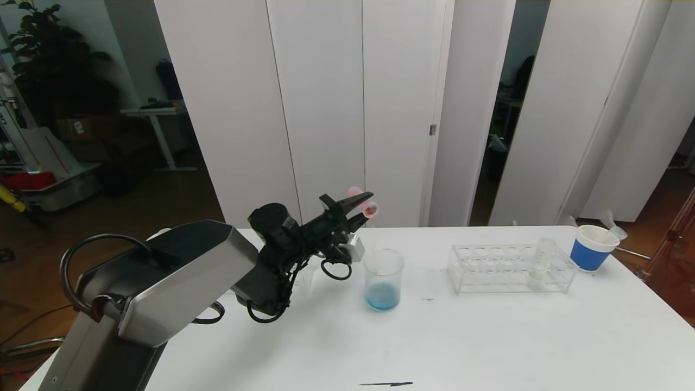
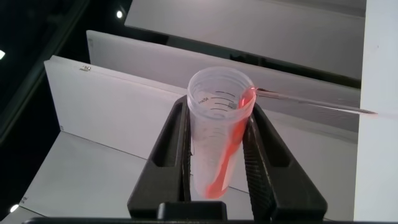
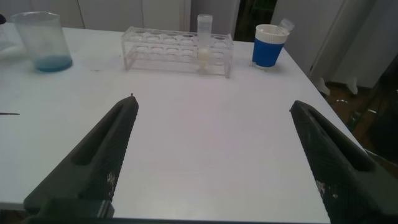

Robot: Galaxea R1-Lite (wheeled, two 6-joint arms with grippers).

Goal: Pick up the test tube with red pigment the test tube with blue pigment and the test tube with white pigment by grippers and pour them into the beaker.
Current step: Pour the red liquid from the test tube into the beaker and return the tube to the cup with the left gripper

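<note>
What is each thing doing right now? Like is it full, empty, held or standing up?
Red tube: held tilted in the left gripper above the beaker, red streak inside.
Beaker: upright, blue liquid at the bottom.
White tube: standing in the rack.
Blue cup: upright.
Right gripper: open, empty.

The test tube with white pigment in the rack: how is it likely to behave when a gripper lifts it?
The test tube with white pigment looks thin, clear and smooth, so it is probably light and slippery in the jaws. Only its bottom holds pigment, so it is likely bottom-heavy. Standing upright in the rack, it should lift straight out.
</note>
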